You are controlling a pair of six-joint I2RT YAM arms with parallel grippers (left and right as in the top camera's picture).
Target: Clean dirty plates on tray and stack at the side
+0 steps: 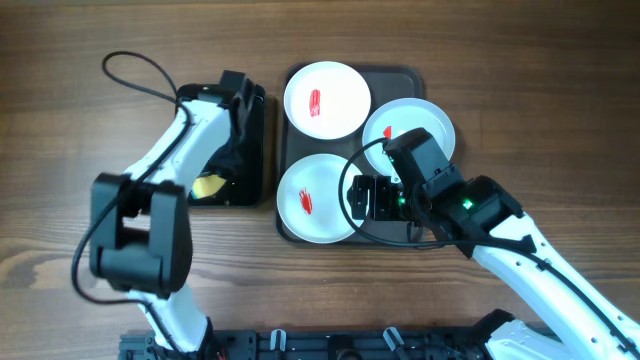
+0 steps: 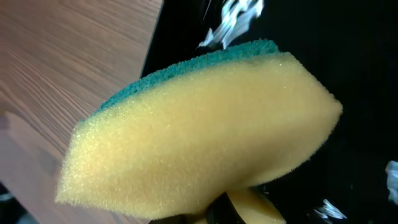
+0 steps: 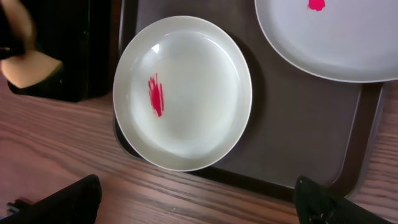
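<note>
**A:** From above, where does everything sit?

**B:** The tray (image 1: 412,75) lies on the table (image 1: 60,100) with all three plates on it, so nothing is stacked at the side yet. The far plate (image 1: 327,100) and the near plate (image 1: 315,198) are white, and each has a red smear. The third white plate (image 1: 430,118) sits to the right, partly under the right arm. Left of the tray stands a black tub (image 1: 258,130), and the left gripper (image 1: 225,175) reaches down into it.

**A:** Why into the tub?

**B:** The left wrist view answers that. A sponge (image 2: 199,130), yellow with a green scrub face, fills the picture against the tub's black inside. The jaws are closed, and I judge they are pinching the sponge, presumably to wipe the smears.

**A:** And the right wrist view?

**B:** The right gripper (image 3: 199,202) hangs empty, with its fingers spread as wide as they go. The near plate lies just ahead of it, its edge reaching over the tray's near left corner. I'd guess it is poised to steady or lift that plate once the sponge arrives
</note>
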